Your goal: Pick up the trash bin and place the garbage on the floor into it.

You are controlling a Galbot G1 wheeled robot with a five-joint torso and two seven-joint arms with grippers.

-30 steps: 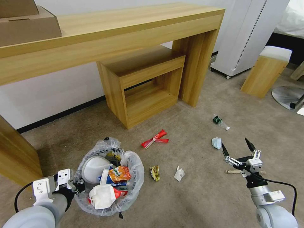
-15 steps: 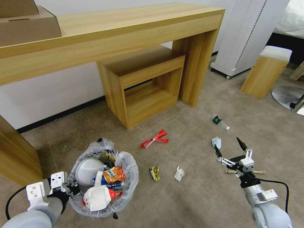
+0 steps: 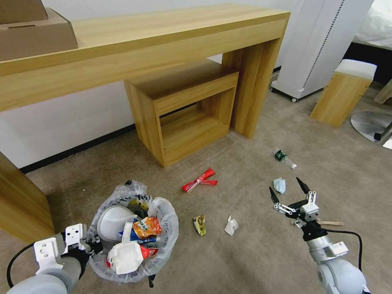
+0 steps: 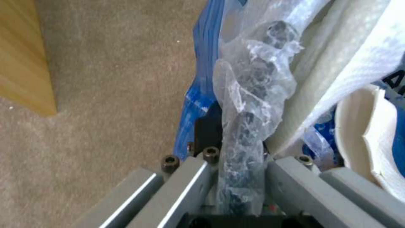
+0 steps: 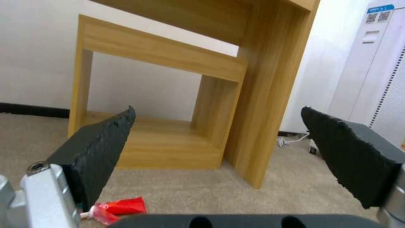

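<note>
The left gripper is pinching the trash bin rim; the right gripper is hanging spread over the floor.

Open carpet around litter; desk leg behind

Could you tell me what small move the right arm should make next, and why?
Probably lower the open right gripper toward the crumpled blue-white scrap lying just ahead of it on the floor. Its fingers are spread wide and empty, and the left gripper already grips the trash bin by its rim.
</note>
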